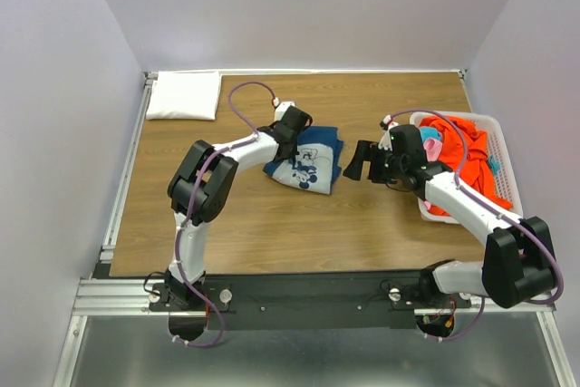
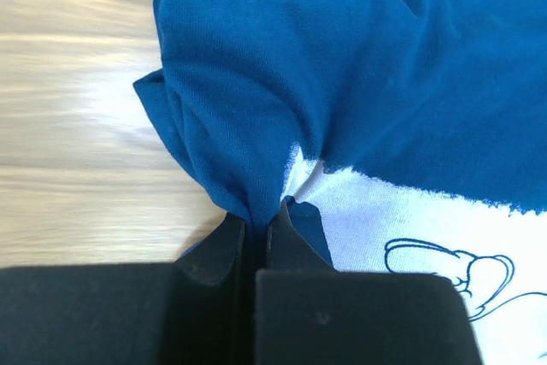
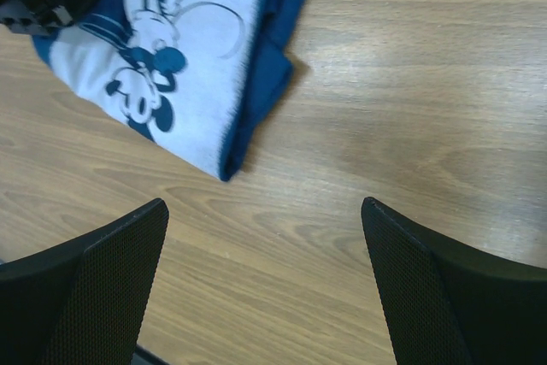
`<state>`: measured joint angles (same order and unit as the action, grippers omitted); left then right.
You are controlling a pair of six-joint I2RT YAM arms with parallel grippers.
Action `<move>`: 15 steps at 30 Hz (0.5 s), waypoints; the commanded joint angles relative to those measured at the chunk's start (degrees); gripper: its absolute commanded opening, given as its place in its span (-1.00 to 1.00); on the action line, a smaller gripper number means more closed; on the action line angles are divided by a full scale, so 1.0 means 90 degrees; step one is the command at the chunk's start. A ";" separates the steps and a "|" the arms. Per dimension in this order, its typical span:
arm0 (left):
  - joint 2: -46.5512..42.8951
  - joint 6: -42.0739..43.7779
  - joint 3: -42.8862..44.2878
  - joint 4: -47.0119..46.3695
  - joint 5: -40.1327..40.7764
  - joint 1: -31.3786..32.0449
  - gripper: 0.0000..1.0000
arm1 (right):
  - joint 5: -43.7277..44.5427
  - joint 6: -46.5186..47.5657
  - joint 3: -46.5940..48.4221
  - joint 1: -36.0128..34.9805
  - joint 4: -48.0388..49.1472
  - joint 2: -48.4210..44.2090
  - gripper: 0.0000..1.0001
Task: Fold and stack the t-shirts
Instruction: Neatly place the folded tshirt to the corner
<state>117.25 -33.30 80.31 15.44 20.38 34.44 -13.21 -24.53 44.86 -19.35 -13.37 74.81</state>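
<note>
The navy t-shirt point(image 1: 306, 162) lies partly folded at frame centre. The left gripper point(image 2: 255, 226) is clamped on its edge. The right gripper point(image 3: 265, 211) hovers beside it, fingers wide. A white t-shirt point(image 1: 184, 94) lies folded at upper left. The orange t-shirt point(image 1: 471, 156) and others in the basket point(image 1: 501, 156) at right await folding.

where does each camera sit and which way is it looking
top: above, behind the bases, looking down at table, both arms, navy shirt, basket.
left wrist: on that arm, faces left gripper, shut on the navy shirt.
right wrist: on that arm, looks down past open right gripper at table.
shared: all three show the navy shirt.
</note>
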 commanded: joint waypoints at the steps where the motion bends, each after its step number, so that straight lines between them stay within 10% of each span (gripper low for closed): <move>1: 0.0097 0.0593 0.0333 0.0765 0.1094 -0.0320 -1.00 | 0.0481 0.0226 0.0016 0.0061 -0.0097 -0.0157 1.00; 15: 0.0351 0.4108 0.1739 -0.0612 0.1310 -0.1843 -1.00 | 0.0726 0.0373 -0.0063 0.0070 -0.0097 -0.0197 1.00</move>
<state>118.45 -7.81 92.03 14.94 28.29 19.57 -9.28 -22.35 44.86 -19.03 -13.37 73.84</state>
